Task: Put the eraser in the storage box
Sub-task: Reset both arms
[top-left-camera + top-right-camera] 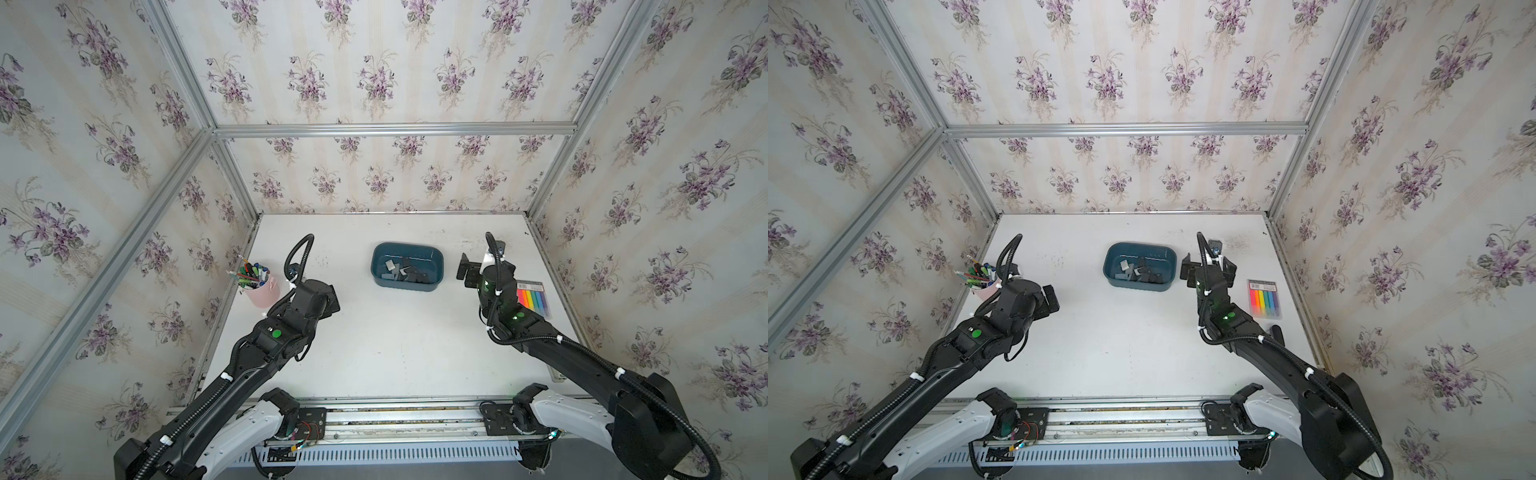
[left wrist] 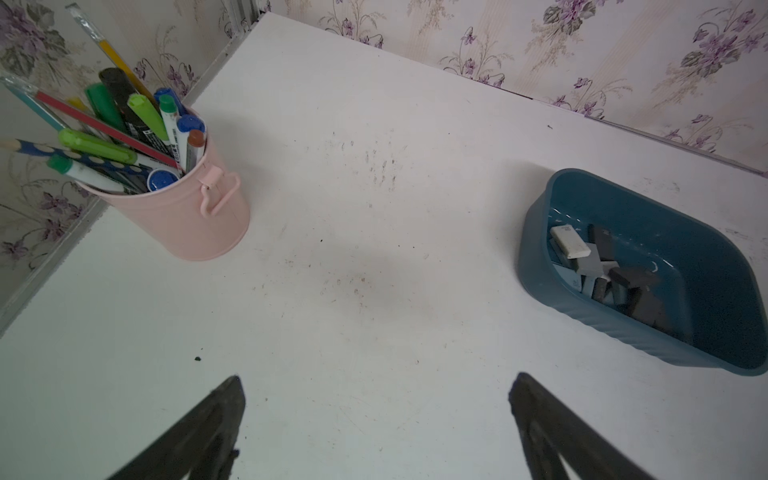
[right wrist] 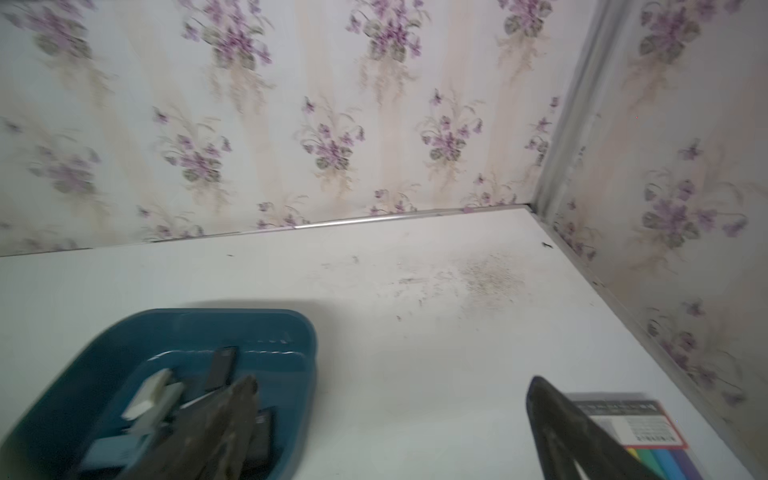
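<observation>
Erasers, grey, black and one white, lie in a loose heap inside the storage box, whose long axis runs from nine to three o'clock in both top views; I see no eraser on the table itself, so the task looks done. The right gripper is the nearer one, with the box just beside it at about nine o'clock, and its jaws stand wide apart with nothing between them. The left gripper, equally wide and empty, has the box at about two o'clock, well apart, so I judge that any last move belongs to the right arm.
</observation>
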Robot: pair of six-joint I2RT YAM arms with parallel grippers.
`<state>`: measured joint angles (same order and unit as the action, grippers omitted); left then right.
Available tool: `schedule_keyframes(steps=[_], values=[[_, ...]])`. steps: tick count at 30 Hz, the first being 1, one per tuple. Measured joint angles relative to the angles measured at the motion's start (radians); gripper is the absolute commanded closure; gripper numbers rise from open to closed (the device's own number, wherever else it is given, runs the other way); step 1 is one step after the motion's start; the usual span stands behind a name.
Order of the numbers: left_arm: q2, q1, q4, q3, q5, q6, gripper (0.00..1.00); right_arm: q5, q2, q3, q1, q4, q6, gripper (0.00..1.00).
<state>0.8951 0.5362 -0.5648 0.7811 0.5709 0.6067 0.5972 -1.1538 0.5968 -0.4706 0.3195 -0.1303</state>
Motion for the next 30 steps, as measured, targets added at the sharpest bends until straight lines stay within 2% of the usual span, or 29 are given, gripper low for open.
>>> schedule_keyframes(steps=[3,9,12,18,23,26,30], values=[[0.046,0.0,0.042,0.004,0.014,-0.098,0.0,0.024,-0.042,-0.048,0.064,0.032,0.0,0.0],[0.134,-0.024,0.155,-0.003,0.084,-0.257,0.0,0.019,-0.039,-0.256,0.225,0.288,0.01,0.0],[0.14,-0.062,0.247,-0.058,0.092,-0.322,0.0,-0.02,-0.055,-0.307,0.238,0.423,0.054,0.0],[0.177,-0.198,0.446,-0.17,0.029,-0.394,0.0,-0.069,-0.142,-0.378,0.284,0.65,0.113,0.0],[0.256,-0.308,0.555,-0.196,-0.082,-0.415,0.0,-0.115,-0.262,-0.428,0.301,0.829,0.119,0.0],[0.286,-0.321,0.659,-0.224,-0.131,-0.457,0.0,-0.169,-0.324,-0.421,0.31,0.895,0.127,0.0],[0.371,-0.329,0.783,-0.266,-0.158,-0.528,0.0,-0.251,-0.378,-0.405,0.378,0.97,0.106,0.0]])
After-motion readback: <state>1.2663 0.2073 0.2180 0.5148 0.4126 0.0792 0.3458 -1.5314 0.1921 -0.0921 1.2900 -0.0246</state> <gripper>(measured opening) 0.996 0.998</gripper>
